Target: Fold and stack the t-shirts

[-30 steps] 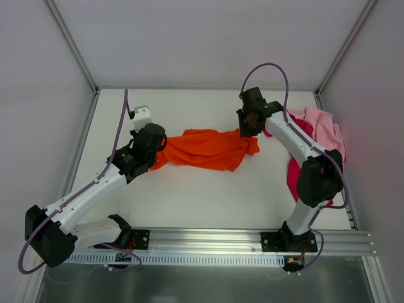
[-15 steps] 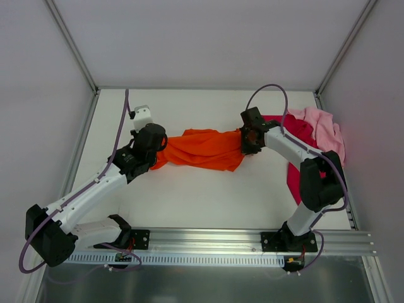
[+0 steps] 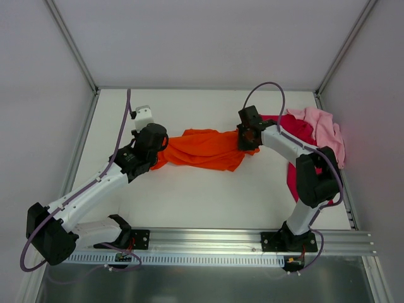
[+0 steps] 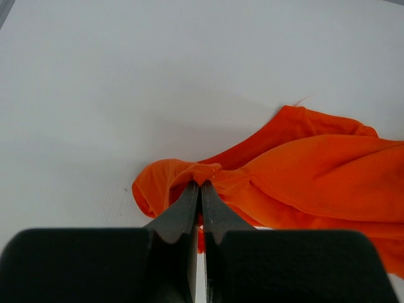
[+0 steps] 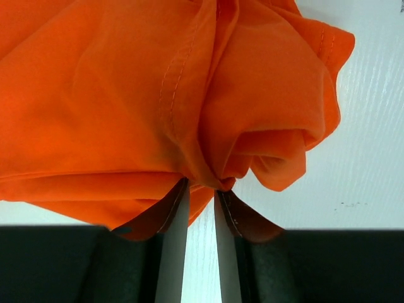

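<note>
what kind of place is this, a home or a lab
Probably a robot lab cell, not a home: a white table boxed in by plain panels, a left arm and right arm bolted to an aluminium rail, an orange t-shirt as practice cloth.

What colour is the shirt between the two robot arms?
Bright orange; the t-shirt shows best in the right wrist view.

The light was bright and soft. A faint grey shadow lay above the orange shirt (image 4: 315, 183) in the left wrist view. The left gripper's fingers (image 4: 180, 211) looked dark.
</note>
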`<state>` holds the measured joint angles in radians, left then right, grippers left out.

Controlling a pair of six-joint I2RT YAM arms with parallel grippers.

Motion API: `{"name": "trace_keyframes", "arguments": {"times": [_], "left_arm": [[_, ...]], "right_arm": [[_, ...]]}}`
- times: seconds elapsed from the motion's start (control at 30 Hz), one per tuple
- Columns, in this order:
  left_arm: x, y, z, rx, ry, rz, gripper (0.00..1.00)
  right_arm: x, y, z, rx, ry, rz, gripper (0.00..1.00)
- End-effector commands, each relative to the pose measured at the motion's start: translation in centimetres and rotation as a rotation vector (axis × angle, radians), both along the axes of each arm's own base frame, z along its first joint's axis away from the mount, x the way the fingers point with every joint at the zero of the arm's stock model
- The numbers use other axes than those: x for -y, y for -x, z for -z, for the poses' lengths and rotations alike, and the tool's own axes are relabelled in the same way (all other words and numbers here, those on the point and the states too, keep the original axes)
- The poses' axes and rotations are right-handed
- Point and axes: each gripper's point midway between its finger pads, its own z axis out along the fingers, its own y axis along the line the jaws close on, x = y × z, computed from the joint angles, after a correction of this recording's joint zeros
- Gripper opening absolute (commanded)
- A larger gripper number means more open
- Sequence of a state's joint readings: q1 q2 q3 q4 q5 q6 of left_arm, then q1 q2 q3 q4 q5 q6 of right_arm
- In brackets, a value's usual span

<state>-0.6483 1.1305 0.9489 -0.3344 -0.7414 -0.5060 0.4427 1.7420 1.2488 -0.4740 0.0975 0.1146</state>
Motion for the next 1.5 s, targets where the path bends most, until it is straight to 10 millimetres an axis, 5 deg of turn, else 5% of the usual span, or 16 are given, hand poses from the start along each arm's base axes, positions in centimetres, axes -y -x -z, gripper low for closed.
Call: {"name": "trace_keyframes", "arguments": {"times": [0.0,0.7,1.47], "left_arm": [[0.1,-0.3,-0.9,0.033,0.01,-0.011,0.0],[0.5,-0.6,-0.1,0.016,-0.003,-0.004,0.0],[1.1,-0.7,0.2,0.007,-0.016,0.004,0.0]], "right_arm": [[0.0,-2.0,-0.9,0.054,0.02,0.018,0.27],[-0.5,-4.0,-4.2,0.23,-0.046,0.015,0.3],[1.5,-4.8,-4.1,0.312,0.056,0.075,0.31]]}}
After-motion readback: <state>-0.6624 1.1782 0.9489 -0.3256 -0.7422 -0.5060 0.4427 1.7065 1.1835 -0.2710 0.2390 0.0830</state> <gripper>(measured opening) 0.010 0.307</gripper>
